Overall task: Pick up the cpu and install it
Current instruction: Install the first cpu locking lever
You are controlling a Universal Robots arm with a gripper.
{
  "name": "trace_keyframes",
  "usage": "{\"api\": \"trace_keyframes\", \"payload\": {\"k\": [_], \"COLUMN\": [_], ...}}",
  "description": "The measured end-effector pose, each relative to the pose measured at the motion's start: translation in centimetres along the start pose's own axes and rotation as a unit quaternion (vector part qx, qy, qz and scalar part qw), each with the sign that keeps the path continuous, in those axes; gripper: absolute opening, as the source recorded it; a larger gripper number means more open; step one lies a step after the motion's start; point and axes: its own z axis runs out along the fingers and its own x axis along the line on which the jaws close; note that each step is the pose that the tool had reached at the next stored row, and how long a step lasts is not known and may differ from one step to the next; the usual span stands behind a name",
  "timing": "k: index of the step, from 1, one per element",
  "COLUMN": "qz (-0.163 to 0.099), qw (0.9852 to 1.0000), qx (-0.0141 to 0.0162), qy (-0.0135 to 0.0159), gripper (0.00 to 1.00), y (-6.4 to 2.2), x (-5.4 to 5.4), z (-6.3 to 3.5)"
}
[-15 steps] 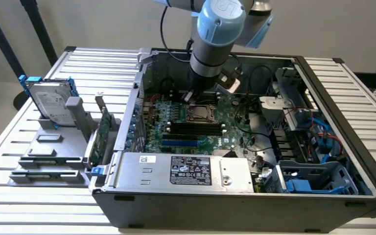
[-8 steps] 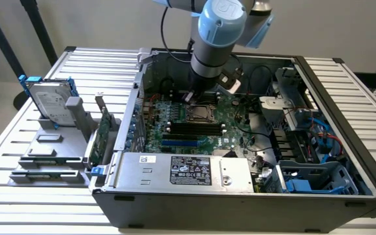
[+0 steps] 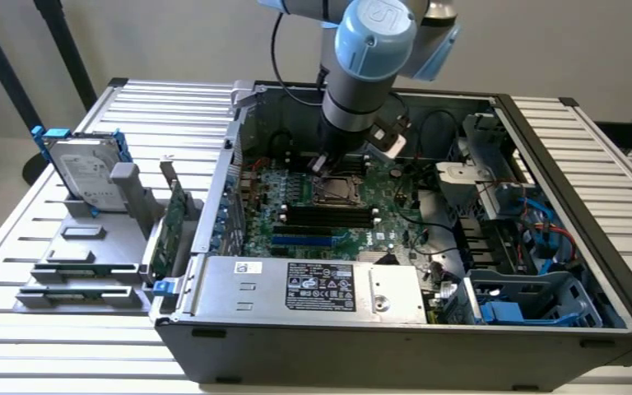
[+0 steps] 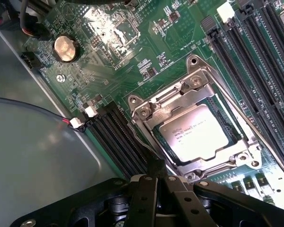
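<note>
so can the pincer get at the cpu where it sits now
Probably not for a grasp: the cpu lies in the socket with the metal frame shut over its edges. The pincer is shut just beside it, nothing between.

Hidden or unreadable items, as we find them:
- The arm (image 3: 365,58): its upper part is cut off by the exterior view's top edge.
- The socket (image 3: 341,188): partly covered by the arm in the exterior view; we can still make out the cpu inside it there.
- The cpu (image 4: 193,133): its printed lettering is too fine for us to read, and the metal frame overlaps its edges.
- The gripper (image 4: 154,187): its body runs off the wrist view's edge.
- The label (image 3: 319,290) on the power supply: text too small to read.
</note>
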Motion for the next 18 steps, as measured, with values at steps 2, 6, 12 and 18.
{"api": "trace_keyframes", "payload": {"k": [2,6,12,18], "qz": [0.000,0.000,0.000,0.000], "qw": [1.0000,1.0000,1.0000,1.0000], "qx": [0.0000,-0.0001,-0.0009,-0.0025], "qy": [0.0000,-0.0001,-0.0012,-0.0034], "gripper": [0.11,0.11,0.11,0.11], "y": [0.05,0.12,0.21,0.27], "x": [0.03,0.06,0.11,0.15], "z": [0.02,0.05,0.08,0.09]}}
